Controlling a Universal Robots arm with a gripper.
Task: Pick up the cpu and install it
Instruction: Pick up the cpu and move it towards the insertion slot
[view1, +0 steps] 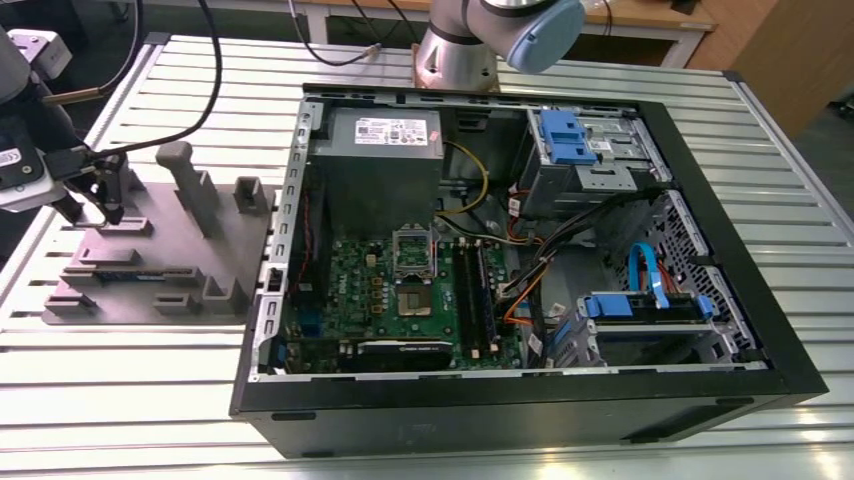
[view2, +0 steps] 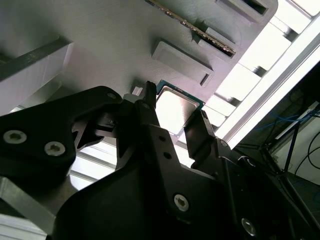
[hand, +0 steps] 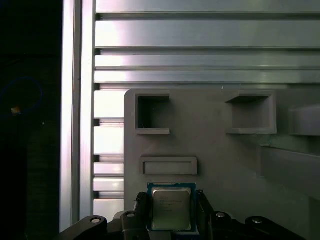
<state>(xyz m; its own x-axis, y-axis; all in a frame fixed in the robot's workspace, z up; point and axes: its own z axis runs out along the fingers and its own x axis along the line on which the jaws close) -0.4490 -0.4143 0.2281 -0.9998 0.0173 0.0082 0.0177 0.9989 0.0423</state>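
The hand (hand: 171, 200) is narrowed onto the cpu (hand: 171, 212), one finger against each side. The cpu is held above the grey holder block (view1: 147, 270) at the exterior view's left, on the slatted table (view1: 134, 380). Farther right sits the open computer case (view1: 534, 410).

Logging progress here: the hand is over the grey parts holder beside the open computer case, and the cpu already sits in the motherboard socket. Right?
Not quite. The cpu is not in the socket: the first wrist view shows it held above the grey parts holder, in the hand. The rest holds: the hand is over that holder, beside the open computer case.
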